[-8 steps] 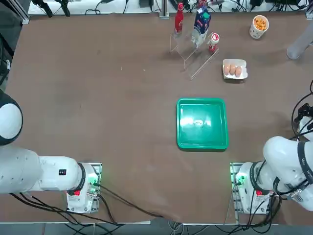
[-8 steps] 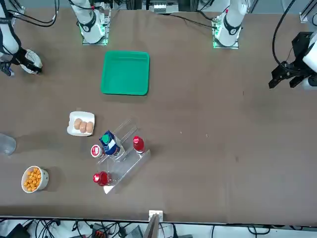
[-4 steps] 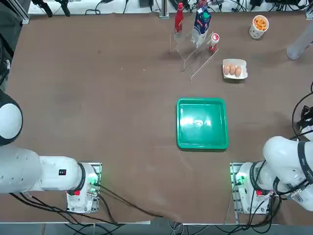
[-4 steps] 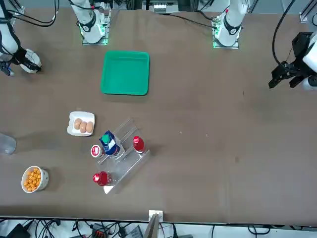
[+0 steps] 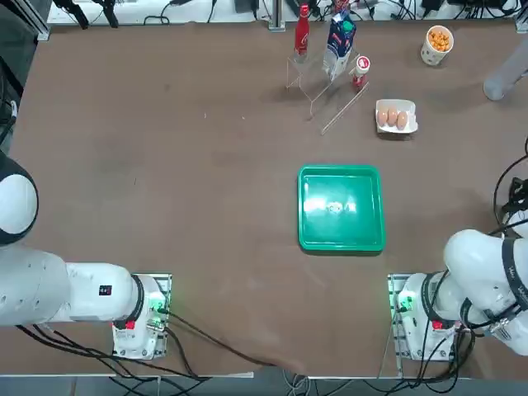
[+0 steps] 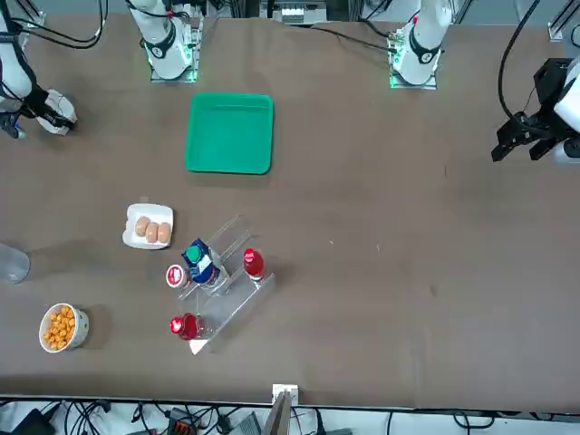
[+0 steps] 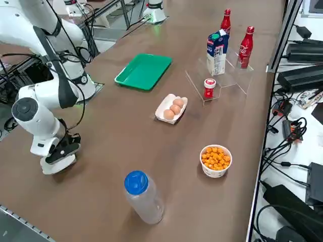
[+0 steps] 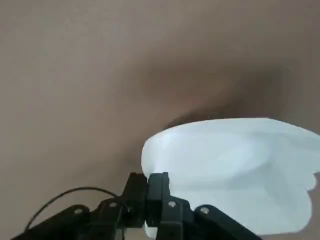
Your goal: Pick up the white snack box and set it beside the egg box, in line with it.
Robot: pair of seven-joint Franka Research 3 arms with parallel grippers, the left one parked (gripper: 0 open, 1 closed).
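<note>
The white snack box lies at the table's right edge, close to the robot's side, and also shows as a white shape under the wrist. My right gripper is down at its corner, fingers pressed together on the rim. From the side the gripper sits just above the box on the brown table. The egg box, a small white tray with brown eggs, rests far off toward the table's far right. In the top view the gripper is partly in sight at the right edge.
A green tray lies mid-table in front of the right base. A clear rack with red bottles and a milk carton stands at the back. A cup of orange snacks and a blue-capped clear bottle are near the right edge.
The right gripper's fingers have closed on the snack box's rim. The arm has hardly shifted, and nothing else on the table moved.
</note>
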